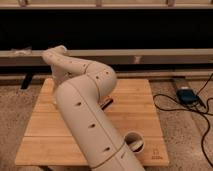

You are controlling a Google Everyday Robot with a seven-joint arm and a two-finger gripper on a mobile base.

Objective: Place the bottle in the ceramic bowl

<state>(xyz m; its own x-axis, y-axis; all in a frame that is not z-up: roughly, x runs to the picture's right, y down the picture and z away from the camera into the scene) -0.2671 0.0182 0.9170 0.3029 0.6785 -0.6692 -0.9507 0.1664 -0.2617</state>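
Bottle, end effector hidden behind arm (86,107)

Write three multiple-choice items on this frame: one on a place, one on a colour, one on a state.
1. The white cup is: A on the floor; B on the table, front right; C on the rear ledge.
2. The table top is: A light wood; B black; C blue.
3. The gripper is: A over the cup; B hidden behind the arm; C on the floor.
B, it stands by the arm near the front edge; A, bare planks show; B, only arm links show.
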